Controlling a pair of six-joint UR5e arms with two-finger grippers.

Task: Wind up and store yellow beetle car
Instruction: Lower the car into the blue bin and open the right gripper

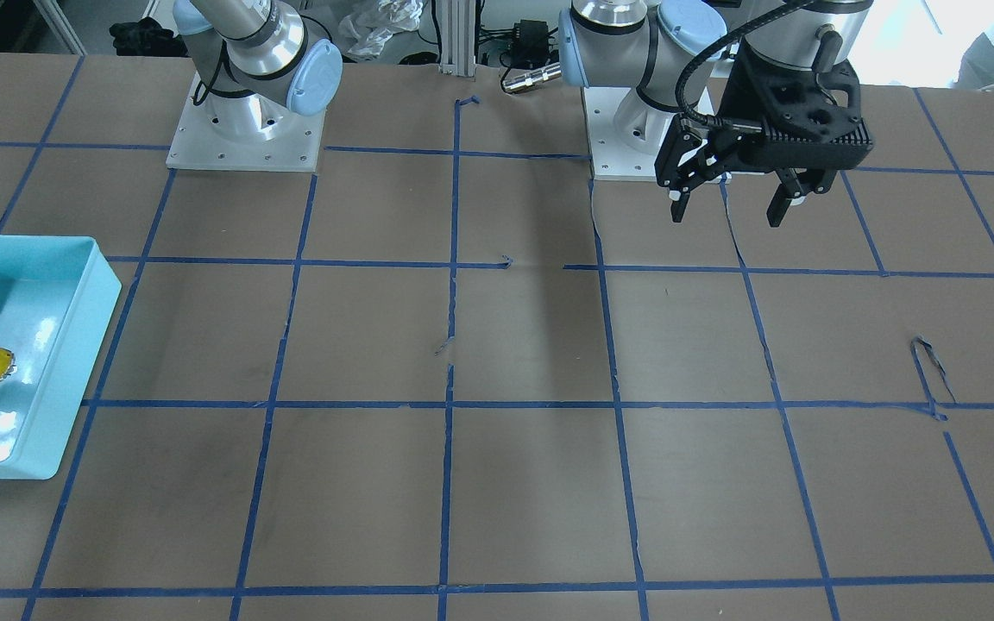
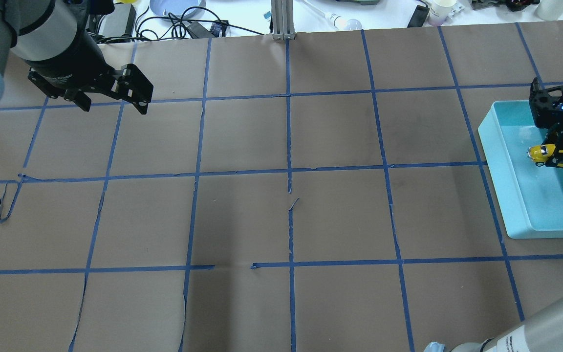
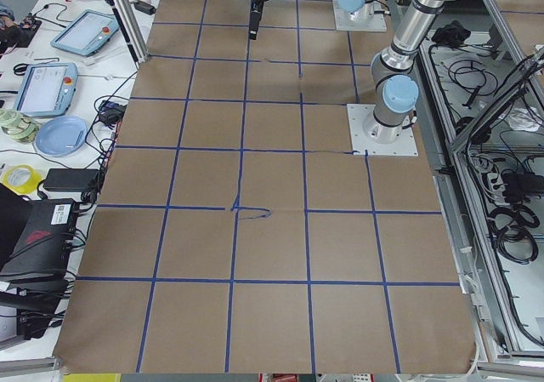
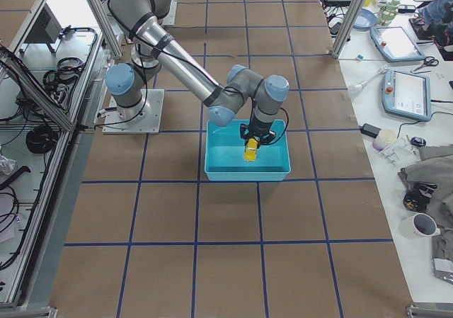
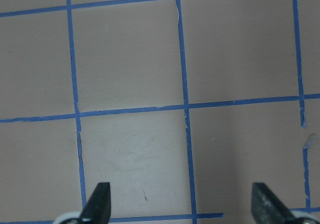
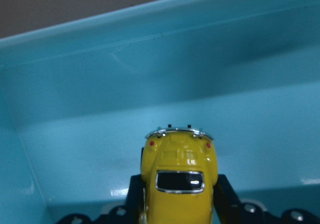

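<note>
Inside the blue tray at the table's right end, the right gripper clamps the yellow car by its sides, over the tray floor. The left gripper hangs with its fingers spread wide above the table, well apart.

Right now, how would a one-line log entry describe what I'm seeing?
stage: storing | right jaws: shut on yellow beetle car, inside teal bin | left jaws: open, empty, over table

Near end of yellow beetle car cut by edge; wheels hidden behind fingers; teal bin contact perhaps none.
</note>
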